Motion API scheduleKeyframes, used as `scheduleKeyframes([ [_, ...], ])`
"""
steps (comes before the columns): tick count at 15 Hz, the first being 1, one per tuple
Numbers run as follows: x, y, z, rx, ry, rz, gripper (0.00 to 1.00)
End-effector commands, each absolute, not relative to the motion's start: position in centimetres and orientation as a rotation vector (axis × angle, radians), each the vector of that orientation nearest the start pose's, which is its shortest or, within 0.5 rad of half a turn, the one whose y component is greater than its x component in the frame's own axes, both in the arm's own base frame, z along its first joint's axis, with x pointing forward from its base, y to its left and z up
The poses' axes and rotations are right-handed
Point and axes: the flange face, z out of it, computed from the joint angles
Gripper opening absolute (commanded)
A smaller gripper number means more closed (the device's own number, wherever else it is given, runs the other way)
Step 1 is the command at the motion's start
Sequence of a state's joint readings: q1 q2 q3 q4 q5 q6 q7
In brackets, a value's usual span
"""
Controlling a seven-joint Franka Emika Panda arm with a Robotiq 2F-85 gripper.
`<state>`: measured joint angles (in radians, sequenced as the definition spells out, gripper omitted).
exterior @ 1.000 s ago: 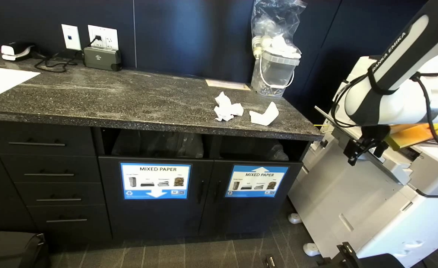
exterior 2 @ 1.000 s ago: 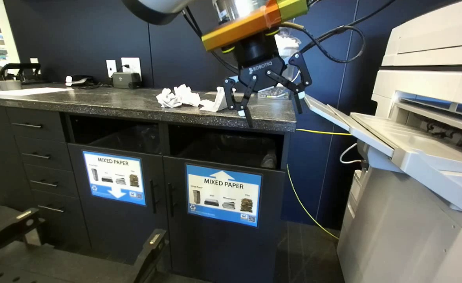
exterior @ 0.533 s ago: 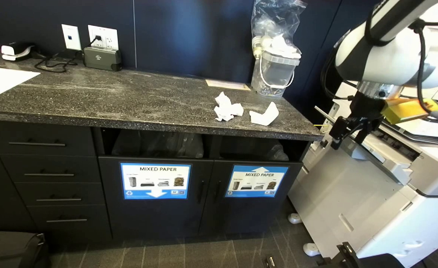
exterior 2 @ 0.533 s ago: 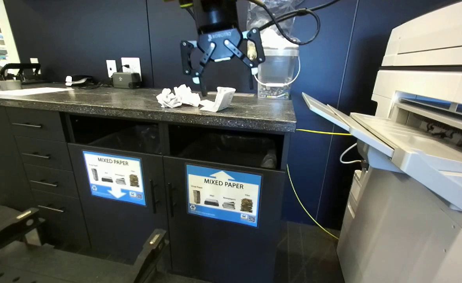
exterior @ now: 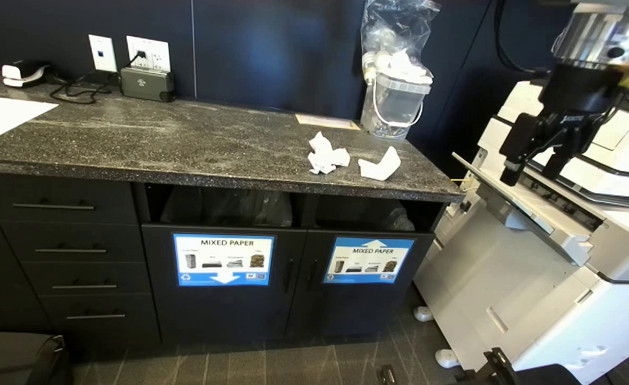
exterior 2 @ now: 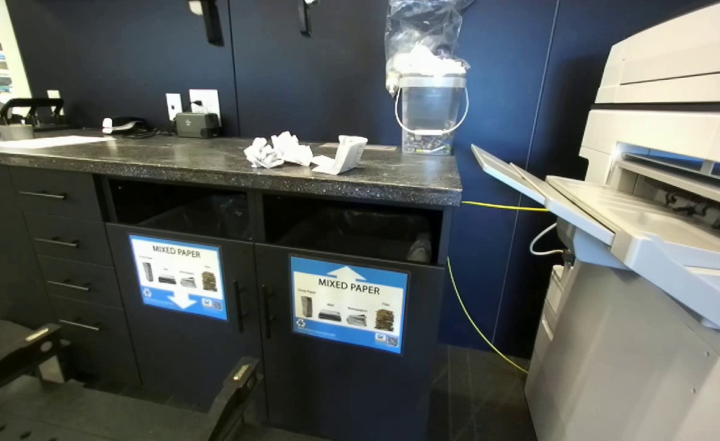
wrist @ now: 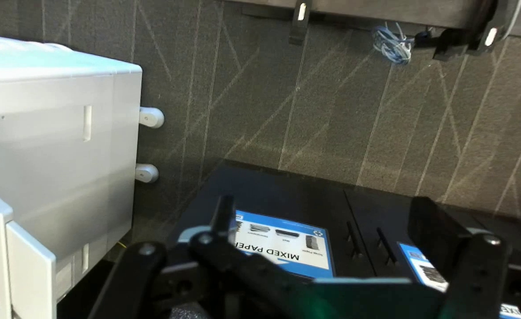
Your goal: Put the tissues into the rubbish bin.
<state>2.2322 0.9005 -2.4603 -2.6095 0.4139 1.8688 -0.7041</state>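
Crumpled white tissues (exterior: 325,155) lie on the dark counter in both exterior views, with a folded white tissue (exterior: 381,164) beside them near the front edge. They also show in an exterior view as a wad (exterior 2: 264,153) and the folded piece (exterior 2: 345,156). The rubbish bins sit in openings under the counter, with a lined bin (exterior 2: 360,233) on the right and another (exterior 2: 204,214) on the left. My gripper (exterior: 532,171) is open and empty, raised above and apart from the counter. Only its fingertips (exterior 2: 259,30) show at the top there. In the wrist view the open gripper (wrist: 322,210) faces the cabinet doors; no tissue shows.
A clear bucket (exterior 2: 430,113) with a plastic bag stands at the counter's right end. A printer (exterior: 534,267) with a protruding tray (exterior 2: 543,190) stands to the right. A grey box (exterior: 146,84) and paper sheet (exterior: 7,113) lie on the counter's left.
My gripper has risen from near the counter's front edge, leaving only its fingertips in an exterior view's top edge. It has stayed open. The tissues have not moved.
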Motion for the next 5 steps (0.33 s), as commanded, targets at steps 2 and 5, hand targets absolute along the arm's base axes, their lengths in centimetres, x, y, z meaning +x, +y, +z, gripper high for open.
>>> scheduleKeyframes([
  [2, 32.46, -3.28, 47.86, -3.273, -0.248, 0.004, 1.00],
  [5, 32.06, -3.06, 48.13, -3.282, -0.245, 0.001, 1.00],
])
